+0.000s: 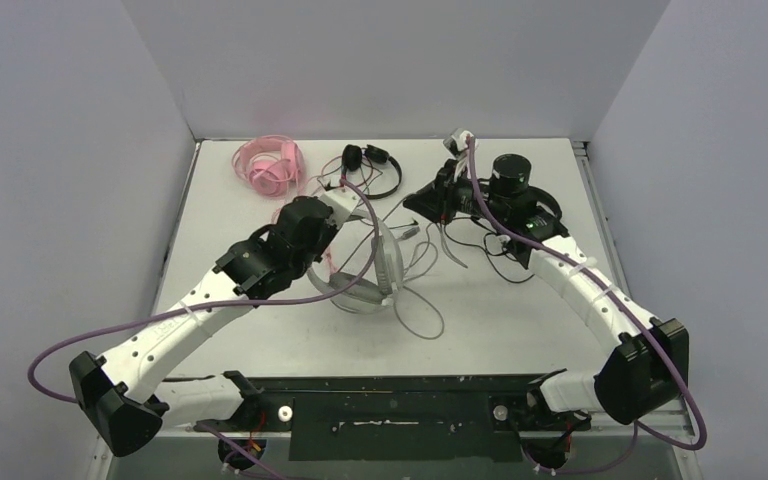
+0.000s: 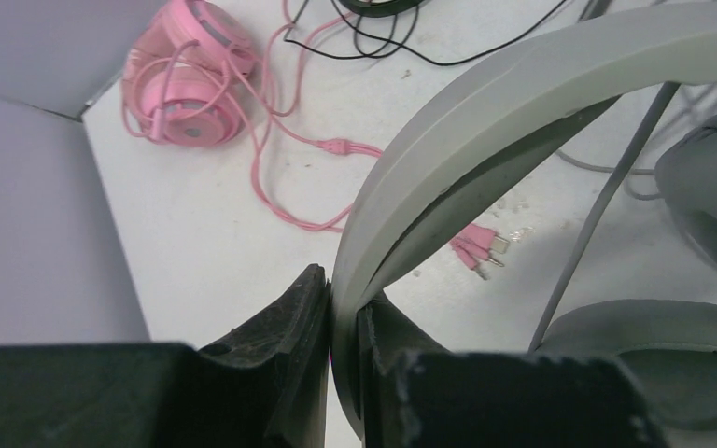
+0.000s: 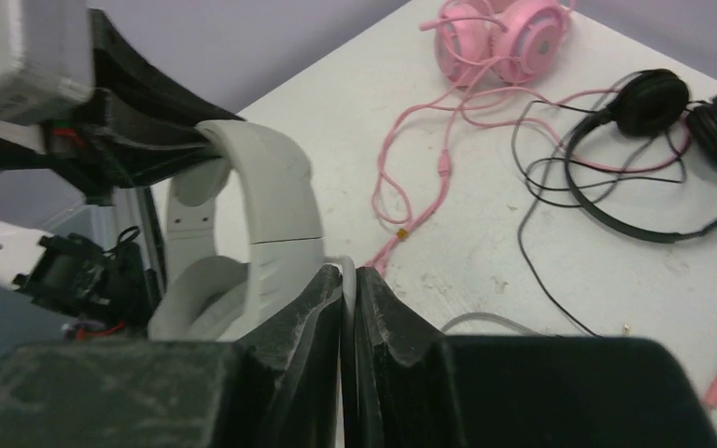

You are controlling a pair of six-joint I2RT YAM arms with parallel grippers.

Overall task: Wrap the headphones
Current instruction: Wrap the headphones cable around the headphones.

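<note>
The bulky white-grey headset [image 1: 375, 275] is in the middle of the table, its band [image 2: 485, 112] pinched between the jaws of my left gripper [image 2: 341, 322], which is shut on it. The headset's grey cable [image 3: 347, 271] runs up between the jaws of my right gripper [image 3: 347, 285], which is shut on it just right of the headset [image 3: 261, 205]. From above, the left gripper [image 1: 360, 215] and right gripper [image 1: 422, 208] are close together. A pink headset [image 1: 270, 165] and a thin black one [image 1: 372, 165] lie at the back.
The pink cable [image 2: 275, 187] trails across the table to its plugs [image 2: 481, 250] beside the grey band. Loose grey cable loops [image 1: 422, 315] lie to the right of the headset. Black cable [image 1: 505, 265] shows beside the right arm. Walls enclose the table on three sides.
</note>
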